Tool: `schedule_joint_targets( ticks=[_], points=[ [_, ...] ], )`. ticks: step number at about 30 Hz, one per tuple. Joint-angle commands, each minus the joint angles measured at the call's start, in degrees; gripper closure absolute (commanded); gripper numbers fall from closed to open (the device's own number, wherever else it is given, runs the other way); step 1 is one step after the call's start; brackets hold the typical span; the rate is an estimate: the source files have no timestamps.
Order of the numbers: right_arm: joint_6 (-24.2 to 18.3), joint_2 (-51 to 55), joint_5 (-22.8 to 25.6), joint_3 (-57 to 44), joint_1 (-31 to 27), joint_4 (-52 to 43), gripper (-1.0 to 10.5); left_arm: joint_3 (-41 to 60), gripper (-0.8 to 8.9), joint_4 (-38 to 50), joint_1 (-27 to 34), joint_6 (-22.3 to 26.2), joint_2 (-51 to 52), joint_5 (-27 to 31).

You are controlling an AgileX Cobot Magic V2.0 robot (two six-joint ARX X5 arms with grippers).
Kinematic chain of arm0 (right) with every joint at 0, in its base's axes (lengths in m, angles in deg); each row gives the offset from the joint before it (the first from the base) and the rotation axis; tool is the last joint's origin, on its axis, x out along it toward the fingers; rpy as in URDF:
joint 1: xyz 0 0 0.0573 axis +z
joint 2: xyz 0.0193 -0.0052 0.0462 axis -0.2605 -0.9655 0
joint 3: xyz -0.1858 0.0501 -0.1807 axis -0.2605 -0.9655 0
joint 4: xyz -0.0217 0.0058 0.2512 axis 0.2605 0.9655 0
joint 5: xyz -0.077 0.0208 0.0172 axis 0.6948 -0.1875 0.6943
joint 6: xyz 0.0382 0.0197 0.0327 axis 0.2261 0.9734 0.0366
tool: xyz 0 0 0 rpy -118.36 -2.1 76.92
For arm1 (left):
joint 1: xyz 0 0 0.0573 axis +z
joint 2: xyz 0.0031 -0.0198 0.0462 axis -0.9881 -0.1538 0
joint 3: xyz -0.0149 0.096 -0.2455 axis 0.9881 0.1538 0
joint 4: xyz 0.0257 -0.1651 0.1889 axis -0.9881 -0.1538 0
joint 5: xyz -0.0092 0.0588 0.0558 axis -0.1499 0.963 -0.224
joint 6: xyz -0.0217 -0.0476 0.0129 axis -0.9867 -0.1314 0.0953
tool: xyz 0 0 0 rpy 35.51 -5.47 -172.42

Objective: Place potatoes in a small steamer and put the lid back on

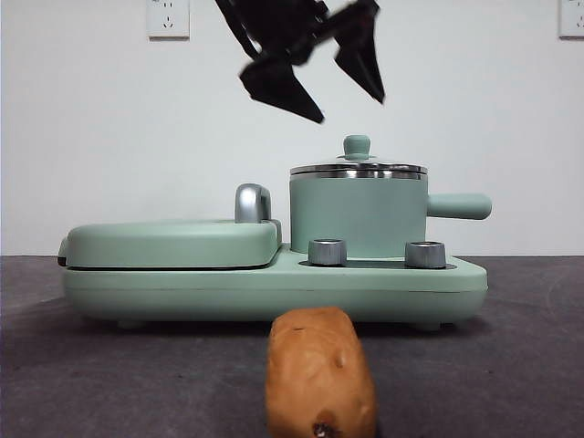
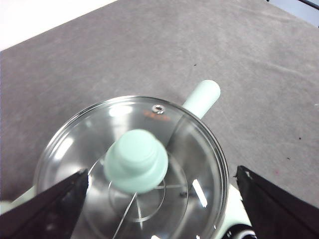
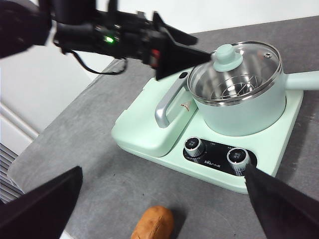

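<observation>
Left hand (image 1: 342,87) hangs open at upper centre of the front view, jaws spread above the lid (image 1: 358,168), which sits closed on the small steamer (image 1: 358,214) at centre right. The potato (image 1: 319,374) lies on the table (image 1: 109,383) at bottom centre, before the cooker base (image 1: 274,283). Right hand (image 3: 164,209) is open, holding nothing, above the potato.

A plain white wall (image 1: 511,137) stands behind the dark grey table (image 1: 109,374), with one white socket (image 1: 168,17) high up on one side and another socket (image 1: 571,17) at the far corner.
</observation>
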Motion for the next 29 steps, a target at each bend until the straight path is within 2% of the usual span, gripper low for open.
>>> schedule_joint_targets(
  ticks=[1,6,21,25,29],
  points=[
    [0.42,-0.24,0.02,0.85,0.09,-0.39,4.3,-1.55,3.46,2.64,-0.72,1.53,-2.56,0.9],
    [0.44,-0.24,0.02,0.85,0.09,-0.37,4.3,-1.55,3.48,5.95,-1.09,1.51,-4.57,4.22],
    [0.44,-0.24,0.02,0.85,0.09,-0.33,4.3,-1.55,3.57,8.85,-1.09,1.27,-6.99,4.2],
    [0.44,-0.24,0.04,0.85,0.09,-0.33,4.3,-1.55,4.14,8.46,-1.07,1.29,-7.08,4.2],
    [0.44,-0.24,0.09,0.85,0.09,-0.33,4.3,-1.55,4.14,8.44,-1.09,1.27,-7.39,4.2]
  ],
)
